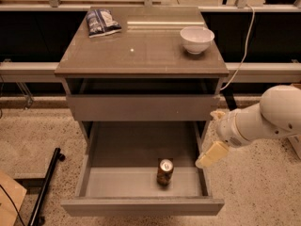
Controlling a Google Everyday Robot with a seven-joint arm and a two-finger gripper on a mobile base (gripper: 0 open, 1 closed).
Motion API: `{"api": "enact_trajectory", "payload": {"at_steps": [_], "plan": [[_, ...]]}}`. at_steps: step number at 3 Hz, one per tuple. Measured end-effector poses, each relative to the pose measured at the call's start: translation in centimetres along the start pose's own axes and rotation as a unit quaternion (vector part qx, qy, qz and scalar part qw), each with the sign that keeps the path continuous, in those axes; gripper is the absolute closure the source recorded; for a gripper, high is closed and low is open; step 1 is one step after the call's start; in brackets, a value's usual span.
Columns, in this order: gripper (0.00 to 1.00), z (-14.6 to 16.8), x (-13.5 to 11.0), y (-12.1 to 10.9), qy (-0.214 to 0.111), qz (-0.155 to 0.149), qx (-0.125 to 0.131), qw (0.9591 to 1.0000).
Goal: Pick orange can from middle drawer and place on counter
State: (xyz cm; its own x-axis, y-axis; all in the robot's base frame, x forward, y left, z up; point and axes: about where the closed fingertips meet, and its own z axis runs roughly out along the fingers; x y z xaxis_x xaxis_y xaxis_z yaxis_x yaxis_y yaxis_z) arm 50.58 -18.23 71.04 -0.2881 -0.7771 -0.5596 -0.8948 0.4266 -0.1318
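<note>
The orange can [165, 171] stands upright on the floor of the open middle drawer [141, 206], right of centre and near the front. My gripper [214, 135] hangs just outside the drawer's right wall, above and to the right of the can. It is open and empty, with one cream finger [211, 154] pointing down over the drawer's right edge. The counter [141, 51] is the brown-grey slab on top of the cabinet.
A white bowl [196, 39] sits at the counter's back right and a blue-and-white snack bag [102, 22] at its back left. The upper drawer front [141, 107] is shut above the open one. A black bar [44, 187] lies on the floor at left.
</note>
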Motion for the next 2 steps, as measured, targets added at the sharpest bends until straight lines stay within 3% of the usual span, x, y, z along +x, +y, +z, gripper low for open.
{"api": "enact_trajectory", "payload": {"at_steps": [1,2], "plan": [[0.00,0.7,0.3,0.4,0.000,0.006,0.012,0.9999],[0.00,3.5,0.5,0.5,-0.013,0.007,0.015,0.9998]]}}
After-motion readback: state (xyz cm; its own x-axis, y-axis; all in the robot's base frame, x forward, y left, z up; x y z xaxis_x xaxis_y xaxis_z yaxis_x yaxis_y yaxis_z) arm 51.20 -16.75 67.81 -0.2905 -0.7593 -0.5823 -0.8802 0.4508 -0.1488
